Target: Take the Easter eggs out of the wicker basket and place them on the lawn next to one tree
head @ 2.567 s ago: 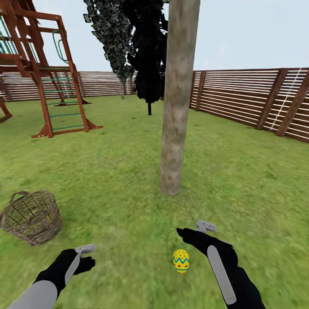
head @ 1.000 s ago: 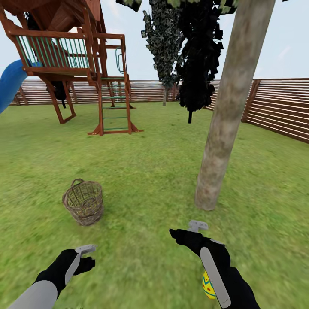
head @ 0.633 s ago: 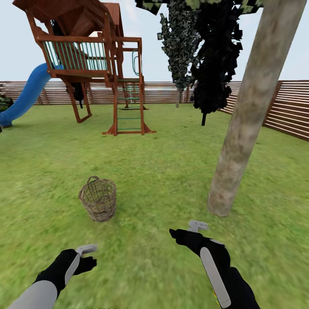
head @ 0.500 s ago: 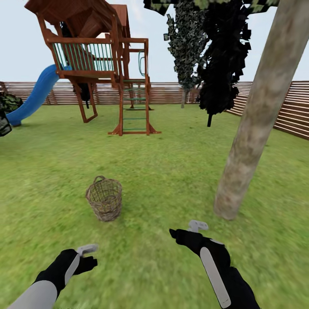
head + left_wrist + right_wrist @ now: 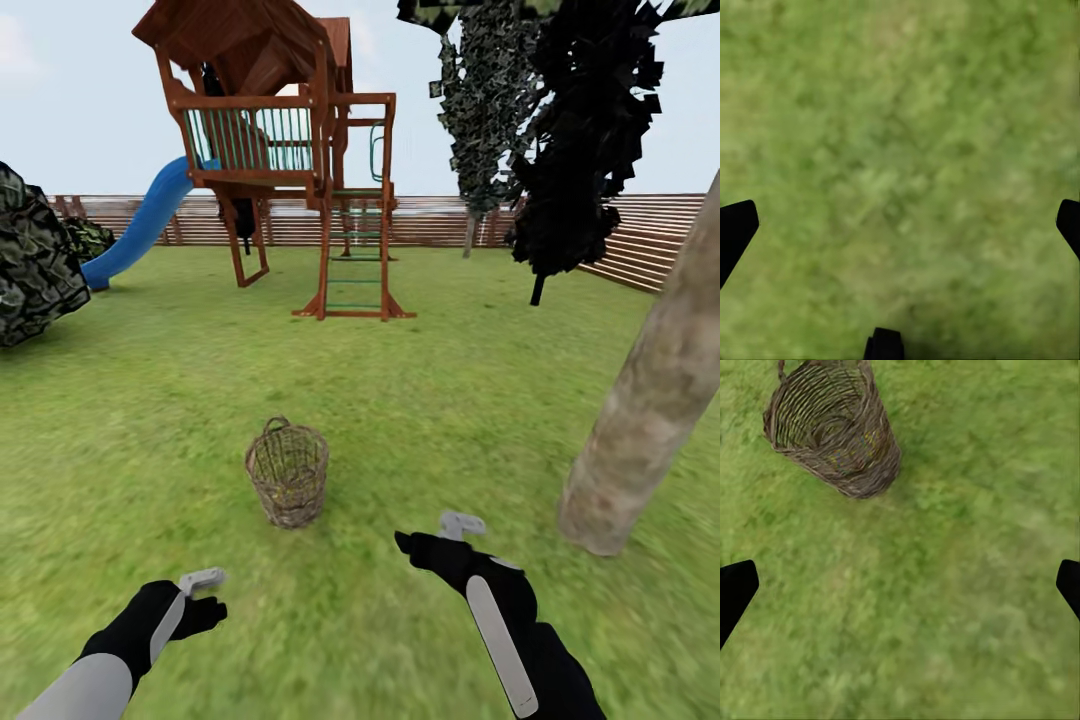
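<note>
Woven tan twig basket [image 5: 288, 472] stands upright on mottled green lawn [image 5: 420, 400], ahead of both spread, empty grippers: left gripper [image 5: 205, 590], right gripper [image 5: 440, 532]. Open grass surrounds it; pale trunk [image 5: 640, 420] rises right of the right gripper.

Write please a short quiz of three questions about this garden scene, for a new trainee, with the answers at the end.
1. True or false: the wicker basket stands upright on the lawn.
2. Which stands nearer to the tree trunk: the left gripper or the right gripper?
3. Multiple choice: what does the right gripper hold? A) an egg B) the basket C) nothing

Key:
1. True.
2. The right gripper.
3. C; in the right wrist view its fingertips are spread wide over bare grass.
</note>
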